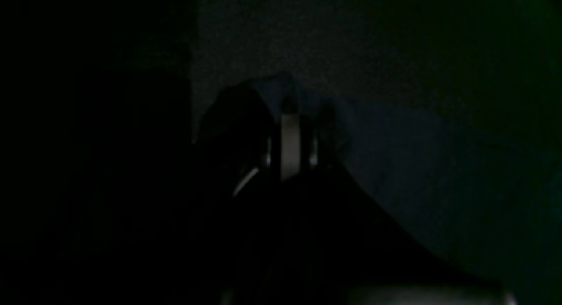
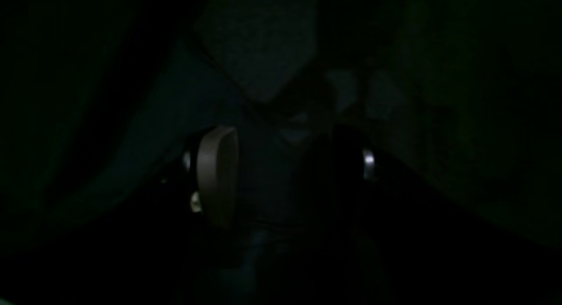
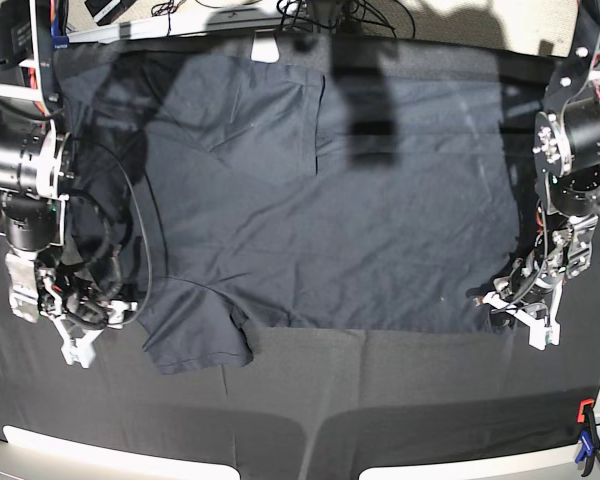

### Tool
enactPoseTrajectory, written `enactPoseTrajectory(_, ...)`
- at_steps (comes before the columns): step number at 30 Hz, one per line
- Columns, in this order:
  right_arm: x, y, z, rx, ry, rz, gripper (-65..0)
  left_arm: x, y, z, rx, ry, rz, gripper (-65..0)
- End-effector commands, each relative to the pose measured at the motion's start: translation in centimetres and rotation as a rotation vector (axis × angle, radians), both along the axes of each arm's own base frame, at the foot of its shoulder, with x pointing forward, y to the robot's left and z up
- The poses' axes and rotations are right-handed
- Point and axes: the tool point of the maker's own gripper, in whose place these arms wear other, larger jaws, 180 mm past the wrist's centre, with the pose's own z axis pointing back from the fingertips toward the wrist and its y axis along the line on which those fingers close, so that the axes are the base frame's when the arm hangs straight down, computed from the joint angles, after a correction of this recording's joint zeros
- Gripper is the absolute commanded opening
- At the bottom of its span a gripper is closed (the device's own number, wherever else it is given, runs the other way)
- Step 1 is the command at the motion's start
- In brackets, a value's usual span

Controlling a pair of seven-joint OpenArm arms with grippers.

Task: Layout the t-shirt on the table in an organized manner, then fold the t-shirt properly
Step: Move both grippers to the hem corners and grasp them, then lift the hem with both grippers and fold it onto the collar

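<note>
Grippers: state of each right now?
Left gripper: shut on the dark navy-grey cotton t-shirt, at its hem corner.
Right gripper: open, jaws wide over the shirt fabric, holding nothing.

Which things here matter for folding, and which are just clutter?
Part of the job:
- t-shirt, spread out
- table
- left hand, shut at the shirt's corner
- right hand, open beside the sleeve

Lying about:
- cables beyond the far edge
- clamp at the near corner
</note>
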Motion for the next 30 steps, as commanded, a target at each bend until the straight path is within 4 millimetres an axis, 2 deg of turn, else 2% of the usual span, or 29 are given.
enactPoseTrajectory(1, 2.0, 0.2, 2.4, 0.012, -0.068, 0.018, -31.8, 0.7, 0.6, 0.9, 0.017, -0.007, 0.000, -65.0)
enactPoseTrajectory(5, 2.2, 2.7, 1.8, 0.038, -0.049, 0.052, -35.6, 0.7, 0.4, 0.9, 0.014, -0.006, -0.002, -65.0)
enactPoseTrajectory(9, 1.9, 4.1, 0.8, -0.010, -0.001, 0.093, -47.9, 0.7, 0.4, 0.8, 0.015, -0.002, -0.003, -65.0)
enactPoseTrajectory(13, 2.4, 3.8, 0.8, -0.053, -0.025, 0.084, -64.2, 0.7, 0.4, 0.8, 0.014, -0.002, -0.003, -65.0)
enactPoseTrajectory(17, 2.7, 3.0, 1.2, -0.082, -0.051, 0.077, -65.0, 0.9, 0.0, 1.2, -0.021, -0.021, -0.004, -65.0)
enactPoseTrajectory(22, 3.7, 3.2, 2.5, -0.082, -0.105, 0.103, -65.0, 2.2, -3.2, 5.4, -0.178, -0.168, -0.143, -65.0)
enactPoseTrajectory(24, 4.1, 4.2, 3.4, -0.069, -0.138, 0.171, -65.0, 2.6, -3.1, 6.6, -0.179, -0.188, -0.155, -65.0)
enactPoseTrajectory(30, 3.6, 3.9, 5.4, -0.129, -0.229, 0.220, -65.0, 1.6, -2.2, 9.0, -0.140, -0.252, -0.182, -65.0)
